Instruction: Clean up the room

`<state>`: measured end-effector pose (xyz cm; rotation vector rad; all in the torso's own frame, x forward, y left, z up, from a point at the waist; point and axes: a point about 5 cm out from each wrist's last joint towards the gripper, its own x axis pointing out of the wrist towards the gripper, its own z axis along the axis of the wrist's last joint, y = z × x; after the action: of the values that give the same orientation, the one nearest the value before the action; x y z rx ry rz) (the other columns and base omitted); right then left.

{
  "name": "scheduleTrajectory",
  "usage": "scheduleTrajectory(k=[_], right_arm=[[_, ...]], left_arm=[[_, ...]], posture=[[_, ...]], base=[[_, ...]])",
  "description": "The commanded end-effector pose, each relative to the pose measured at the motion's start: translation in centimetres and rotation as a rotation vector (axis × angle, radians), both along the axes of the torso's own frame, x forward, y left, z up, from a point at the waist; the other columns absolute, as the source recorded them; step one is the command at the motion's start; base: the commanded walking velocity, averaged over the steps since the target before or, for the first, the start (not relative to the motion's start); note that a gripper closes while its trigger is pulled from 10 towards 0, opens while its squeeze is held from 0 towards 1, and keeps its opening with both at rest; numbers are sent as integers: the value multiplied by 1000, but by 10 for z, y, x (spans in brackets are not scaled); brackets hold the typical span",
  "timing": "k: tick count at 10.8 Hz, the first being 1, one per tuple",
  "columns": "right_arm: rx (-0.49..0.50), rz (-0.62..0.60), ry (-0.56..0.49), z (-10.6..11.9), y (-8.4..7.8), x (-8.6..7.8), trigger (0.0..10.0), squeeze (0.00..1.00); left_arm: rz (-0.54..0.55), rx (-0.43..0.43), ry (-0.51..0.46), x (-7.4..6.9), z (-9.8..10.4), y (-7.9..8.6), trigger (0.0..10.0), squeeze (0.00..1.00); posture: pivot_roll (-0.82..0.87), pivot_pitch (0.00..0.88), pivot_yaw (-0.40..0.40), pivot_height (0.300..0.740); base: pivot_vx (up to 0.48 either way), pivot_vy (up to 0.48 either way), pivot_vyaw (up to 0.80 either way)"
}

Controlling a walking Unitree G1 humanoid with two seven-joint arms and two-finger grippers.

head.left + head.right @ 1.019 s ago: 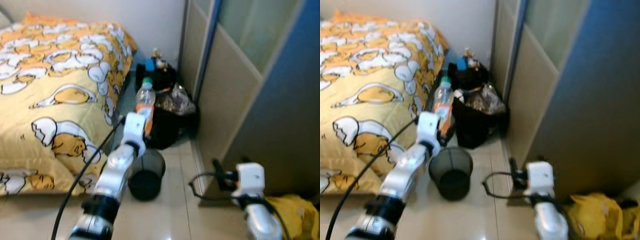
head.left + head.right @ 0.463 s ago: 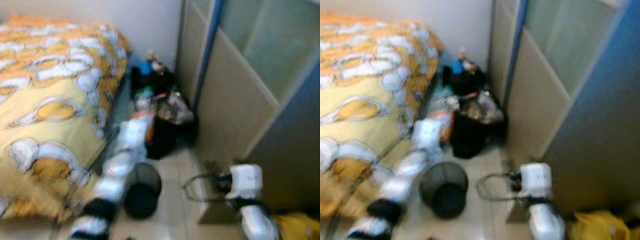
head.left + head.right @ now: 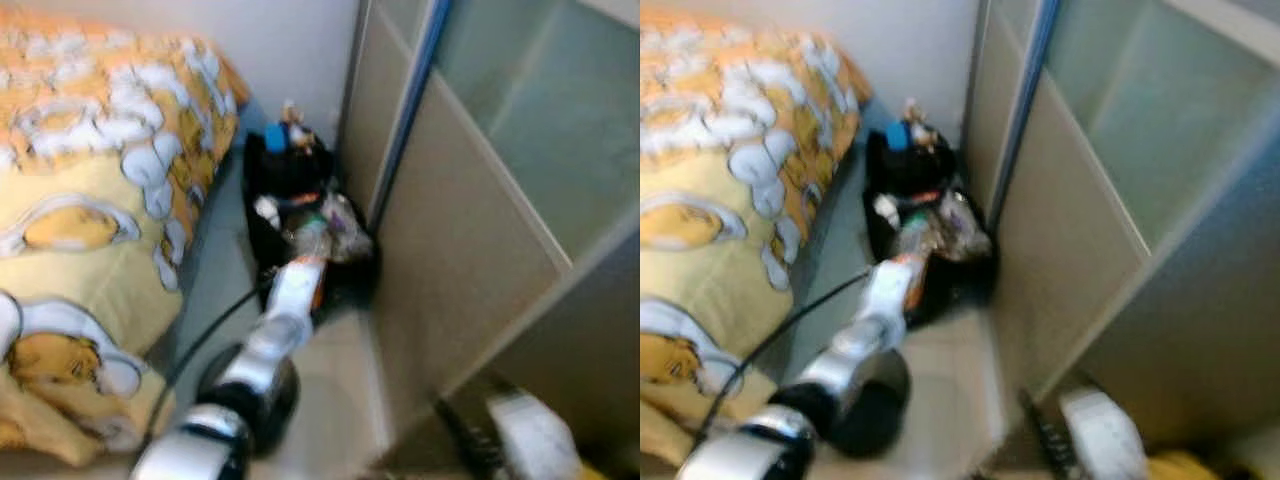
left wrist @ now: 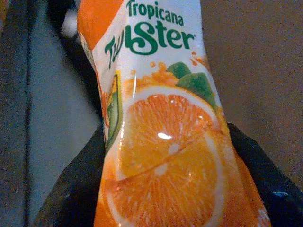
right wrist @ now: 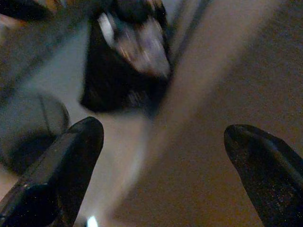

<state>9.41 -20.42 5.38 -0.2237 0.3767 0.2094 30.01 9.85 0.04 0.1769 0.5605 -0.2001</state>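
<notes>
My left gripper (image 3: 300, 275) is shut on a Tropicana Twister orange drink bottle (image 4: 161, 142), whose label sits between the two black fingers (image 4: 78, 182). In the eye views the bottle (image 3: 309, 240) is held out in front of me, over the near edge of a stuffed black rubbish bag (image 3: 290, 185) in the corner. A black mesh waste bin (image 3: 275, 395) stands on the floor below my left forearm, partly hidden by it. My right gripper (image 5: 161, 175) is open and empty, low at the right near the sliding door.
A bed with a yellow egg-print duvet (image 3: 90, 200) takes up the left side. Sliding wardrobe panels (image 3: 470, 230) wall in the right. Between them is a narrow strip of tiled floor (image 3: 330, 400). Something yellow (image 3: 1170, 468) lies at the bottom right. The eye views are blurred.
The camera has swung forward and right. My left arm has come down a little with the bottle, which was already beside the black bag. The right gripper now shows nearer the bottom edge.
</notes>
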Motion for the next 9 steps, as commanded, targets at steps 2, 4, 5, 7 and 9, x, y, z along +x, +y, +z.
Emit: scheduleTrajectory(k=[2,4,5,7,9], right_arm=[[16,11,-2,20,0,-13,10000,0],[29,4,30,32,4,-24,10000,0],[62,11,34,35,8,-25,10000,0],[198,45,66,35,23,-18,10000,0],[219,-28,40,24,20,-3,10000,0]], left_arm=[[72,113,60,-11,-14,6,10000,0],[106,201,112,-18,-22,20,10000,0],[110,255,113,-19,-24,24,10000,0],[175,416,95,-18,-22,47,10000,0],[198,308,61,-17,-21,47,10000,0]], posture=[[-403,70,-185,732],[-427,96,-181,732],[-432,99,-175,732],[-427,109,-131,732],[-362,96,-72,732]], base=[[0,0,0],[0,0,0],[0,0,0],[0,0,0],[0,0,0]])
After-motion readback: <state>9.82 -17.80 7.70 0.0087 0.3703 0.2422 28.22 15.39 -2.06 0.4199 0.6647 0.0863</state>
